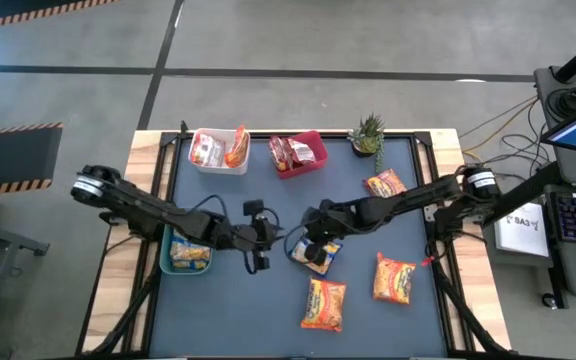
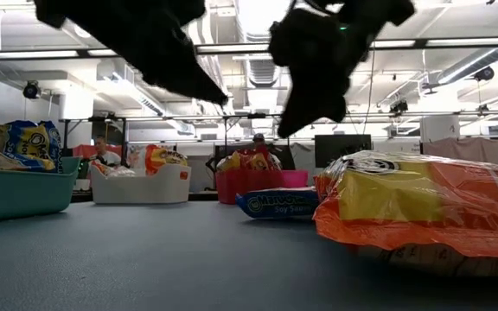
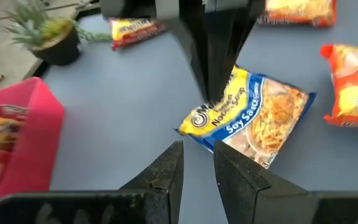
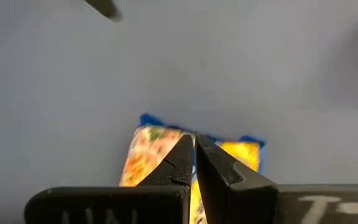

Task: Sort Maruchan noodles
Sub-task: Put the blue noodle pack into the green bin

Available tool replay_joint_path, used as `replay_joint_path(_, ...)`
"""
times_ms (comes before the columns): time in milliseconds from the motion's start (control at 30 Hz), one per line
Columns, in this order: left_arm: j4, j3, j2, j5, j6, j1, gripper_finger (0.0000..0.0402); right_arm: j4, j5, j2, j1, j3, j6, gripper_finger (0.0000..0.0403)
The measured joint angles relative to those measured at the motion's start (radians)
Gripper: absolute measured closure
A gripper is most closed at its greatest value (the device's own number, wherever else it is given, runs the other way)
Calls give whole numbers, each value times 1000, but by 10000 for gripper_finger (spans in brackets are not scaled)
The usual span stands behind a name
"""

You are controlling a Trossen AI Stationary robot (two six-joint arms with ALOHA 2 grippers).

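A yellow-blue noodle packet [image 1: 320, 257] [image 3: 253, 118] [image 4: 148, 149] [image 2: 275, 205] lies flat on the grey table near its middle. My right gripper [image 1: 311, 243] [image 4: 194, 142] [image 3: 213, 93] hangs just above the packet's left end with its fingers shut, pointing down; the low view shows it clear of the packet. My left gripper [image 1: 261, 250] [image 3: 199, 155] waits to the left of the packet, narrowly open and holding nothing. Three orange packets [image 1: 386, 183] [image 1: 395, 278] [image 1: 324, 303] lie flat on the right half of the table.
A teal bin [image 1: 168, 262] by the left edge holds yellow-blue packets. At the far edge a white bin [image 1: 200, 163] holds orange packets and a red bin [image 1: 318, 150] holds red ones. A potted plant [image 1: 368, 135] stands at the far right. The near left of the table is bare.
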Motion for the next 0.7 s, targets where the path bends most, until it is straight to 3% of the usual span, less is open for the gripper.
replay_joint_path(433, 298, 2, 246, 46, 35, 0, 332, -7, 1, -206, 73, -299, 349, 394)
replay_joint_path(700, 400, 3, 348, 106, 36, 3, 332, -2, 4, -273, 87, -373, 555, 394)
